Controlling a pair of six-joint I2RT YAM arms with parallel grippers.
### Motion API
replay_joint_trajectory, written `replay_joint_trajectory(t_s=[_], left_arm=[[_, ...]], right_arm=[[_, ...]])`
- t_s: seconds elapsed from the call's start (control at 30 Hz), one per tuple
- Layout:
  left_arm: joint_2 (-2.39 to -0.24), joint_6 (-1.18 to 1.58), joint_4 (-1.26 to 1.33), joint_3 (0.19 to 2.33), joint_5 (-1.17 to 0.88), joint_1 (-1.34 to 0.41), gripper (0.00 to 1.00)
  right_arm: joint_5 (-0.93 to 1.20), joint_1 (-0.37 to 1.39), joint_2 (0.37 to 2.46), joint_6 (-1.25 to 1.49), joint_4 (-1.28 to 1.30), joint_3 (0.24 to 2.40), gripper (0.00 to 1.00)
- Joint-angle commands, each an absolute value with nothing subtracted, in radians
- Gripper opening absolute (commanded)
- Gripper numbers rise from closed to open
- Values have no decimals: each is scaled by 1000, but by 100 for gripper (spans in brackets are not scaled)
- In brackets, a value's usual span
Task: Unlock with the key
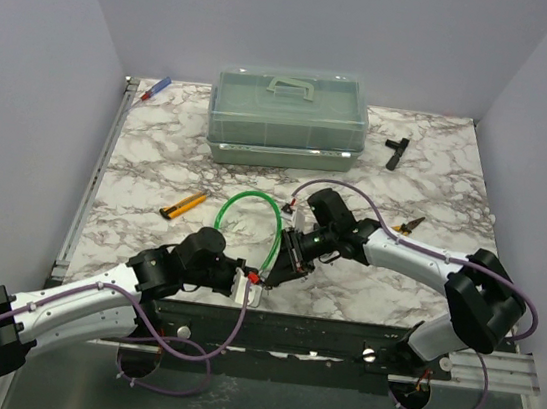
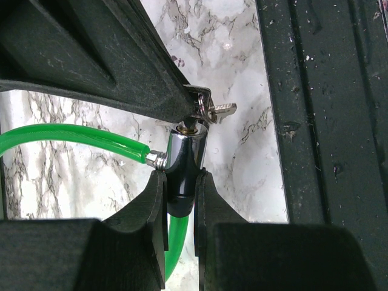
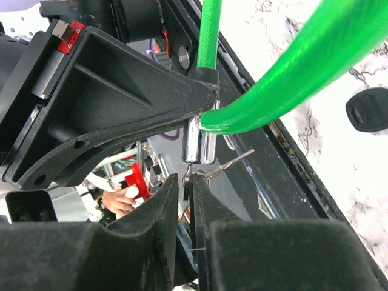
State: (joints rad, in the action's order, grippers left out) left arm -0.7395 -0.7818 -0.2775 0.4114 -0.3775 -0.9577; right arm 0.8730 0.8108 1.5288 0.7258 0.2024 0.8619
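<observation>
right gripper (image 3: 185,182): fingers drawn together on the key (image 3: 189,174), which sits at the end of the chrome lock barrel (image 3: 200,142). a second key (image 3: 235,162) sticks out sideways from the same ring. left gripper (image 2: 182,182): clamped on the barrel, nose to nose with the right one, just inside the near edge of the table (image 1: 371,303). the green cable (image 1: 253,207) loops from the barrel out over the marble, arching close beside the right wrist. a dark rounded thing (image 3: 370,109) lies on the marble near by; cannot tell what it is. farther out: yellow cutter (image 1: 183,205) to the left, yellow-handled pliers (image 1: 407,224) to the right, both apart from the arms. clear lidded box (image 1: 288,116) across the far middle, black t-shaped tool (image 1: 395,150) beside it, pen (image 1: 156,88) at the far left corner. open marble lies between loop and box.
</observation>
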Motion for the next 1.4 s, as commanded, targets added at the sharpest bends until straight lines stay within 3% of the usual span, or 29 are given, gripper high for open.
replay_joint_trajectory(t_s=[0.0, 0.1, 0.63, 1.0, 1.37], left_arm=[[-729, -789, -222, 405, -394, -960, 0], [-726, -789, -219, 405, -397, -961, 0], [-710, -763, -196, 403, -417, -960, 0], [-722, -752, -195, 405, -413, -960, 0], [-734, -746, -195, 407, -404, -960, 0]], right_arm=[[897, 822, 1507, 734, 183, 845, 11], [892, 825, 1512, 738, 170, 837, 0], [817, 825, 1544, 751, 107, 855, 0], [586, 826, 1537, 596, 317, 922, 0], [466, 867, 1493, 552, 326, 932, 0]])
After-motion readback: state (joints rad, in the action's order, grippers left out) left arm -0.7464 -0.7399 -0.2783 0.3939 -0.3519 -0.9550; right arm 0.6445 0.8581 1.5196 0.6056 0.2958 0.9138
